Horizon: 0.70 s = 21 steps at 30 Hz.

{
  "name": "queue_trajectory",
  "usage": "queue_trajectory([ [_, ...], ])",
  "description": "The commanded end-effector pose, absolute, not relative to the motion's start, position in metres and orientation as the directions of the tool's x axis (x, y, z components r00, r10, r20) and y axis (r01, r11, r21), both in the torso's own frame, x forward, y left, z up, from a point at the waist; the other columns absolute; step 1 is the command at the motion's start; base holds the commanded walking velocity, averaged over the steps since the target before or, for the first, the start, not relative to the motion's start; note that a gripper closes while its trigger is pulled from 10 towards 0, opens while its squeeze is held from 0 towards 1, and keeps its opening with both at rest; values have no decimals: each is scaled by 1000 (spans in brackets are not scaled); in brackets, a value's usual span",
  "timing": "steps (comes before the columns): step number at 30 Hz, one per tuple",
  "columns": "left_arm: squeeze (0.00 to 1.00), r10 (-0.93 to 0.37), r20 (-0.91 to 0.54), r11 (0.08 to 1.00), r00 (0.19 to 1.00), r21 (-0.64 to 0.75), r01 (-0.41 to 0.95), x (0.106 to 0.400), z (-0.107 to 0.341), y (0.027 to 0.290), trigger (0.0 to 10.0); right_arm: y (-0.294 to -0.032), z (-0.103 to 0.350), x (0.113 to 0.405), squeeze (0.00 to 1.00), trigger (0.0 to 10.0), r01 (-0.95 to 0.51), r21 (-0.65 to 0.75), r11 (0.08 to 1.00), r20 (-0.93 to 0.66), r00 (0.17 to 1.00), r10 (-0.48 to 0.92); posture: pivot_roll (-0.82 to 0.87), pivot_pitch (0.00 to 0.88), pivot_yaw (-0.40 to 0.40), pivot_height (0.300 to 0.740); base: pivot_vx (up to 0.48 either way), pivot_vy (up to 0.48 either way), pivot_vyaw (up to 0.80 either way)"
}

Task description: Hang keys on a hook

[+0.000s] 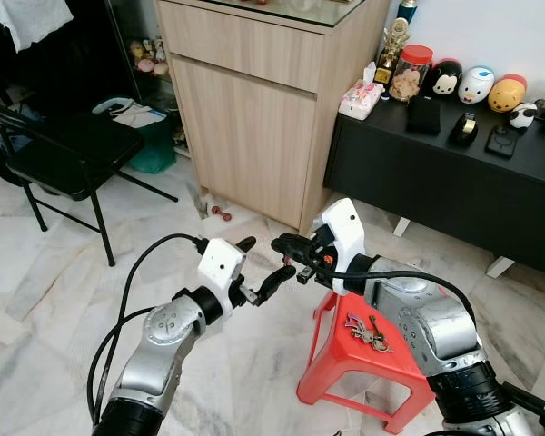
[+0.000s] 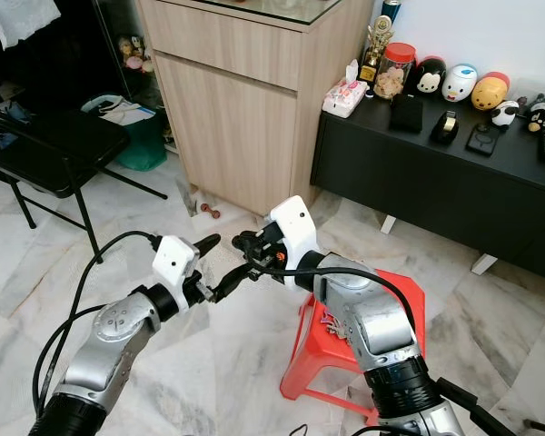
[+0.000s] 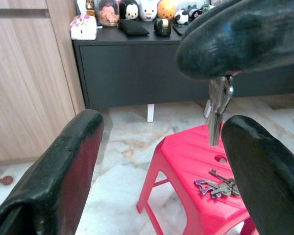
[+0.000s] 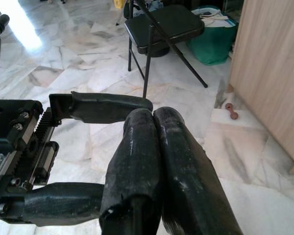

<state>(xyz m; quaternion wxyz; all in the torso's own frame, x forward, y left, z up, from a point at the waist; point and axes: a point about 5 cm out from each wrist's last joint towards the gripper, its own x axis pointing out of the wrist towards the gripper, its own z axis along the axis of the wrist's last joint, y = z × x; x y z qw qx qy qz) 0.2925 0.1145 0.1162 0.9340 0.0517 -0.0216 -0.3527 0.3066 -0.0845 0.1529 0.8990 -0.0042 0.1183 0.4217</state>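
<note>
My right gripper (image 1: 286, 245) is shut, and a single silver key (image 3: 216, 110) hangs down from its fingers. Its tips reach in between the two spread fingers of my left gripper (image 1: 271, 257), which is open and holds nothing. Both grippers meet in mid-air over the marble floor, just left of a red plastic stool (image 1: 345, 363). A bunch of keys (image 1: 368, 331) with a purple tag lies flat on the stool's top, below my right forearm. The right wrist view shows the right fingers (image 4: 137, 147) pressed together, with the left gripper's fingers above and below them.
A tall wooden cabinet (image 1: 254, 100) stands ahead. A low black sideboard (image 1: 436, 182) with toys and jars runs along the right wall. A black folding chair (image 1: 73, 154) and a green bin (image 1: 150, 145) are at the left. A small dumbbell toy (image 1: 220, 213) lies by the cabinet.
</note>
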Motion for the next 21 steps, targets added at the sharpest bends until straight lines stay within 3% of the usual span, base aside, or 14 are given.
queue_trajectory([
  [1, 0, -671, -2, 735, 742, 134, 665, 290, 116, 112, 10000, -82, 160, 306, 0, 10000, -768, 74, 637, -195, 615, 764, -4, 115, -33, 740, 0, 0, 0],
  [15, 0, -670, 30, 738, 741, 127, 662, 293, 121, 109, 10000, -81, 160, 306, 0, 10000, -771, 75, 632, -196, 610, 768, -8, 118, -35, 740, 0, 0, 0],
  [16, 0, -671, 27, 737, 741, 131, 663, 293, 121, 108, 9216, -81, 161, 306, 0, 10000, -771, 75, 632, -196, 610, 768, -8, 118, -35, 740, 0, 0, 0],
  [17, 0, -672, 25, 736, 740, 132, 664, 294, 120, 108, 5216, -81, 160, 306, 0, 10000, -771, 76, 632, -196, 610, 768, -8, 118, -35, 740, 0, 0, 0],
  [18, 0, -673, 25, 736, 740, 132, 664, 294, 120, 108, 4000, -82, 160, 306, 0, 10000, -771, 76, 633, -196, 611, 767, -8, 118, -35, 740, 0, 0, 0],
  [19, 0, -673, 25, 736, 740, 131, 665, 293, 120, 108, 4000, -82, 160, 306, 0, 10000, -770, 76, 633, -196, 611, 767, -8, 118, -35, 740, 0, 0, 0],
  [20, 0, -672, 27, 736, 740, 129, 664, 294, 120, 108, 2863, -82, 161, 306, 0, 10000, -770, 76, 633, -197, 611, 767, -8, 118, -36, 740, 0, 0, 0],
  [21, 0, -672, 27, 736, 740, 129, 664, 294, 120, 108, 2863, -82, 161, 306, 0, 10000, -770, 76, 633, -197, 611, 767, -8, 118, -36, 740, 0, 0, 0],
])
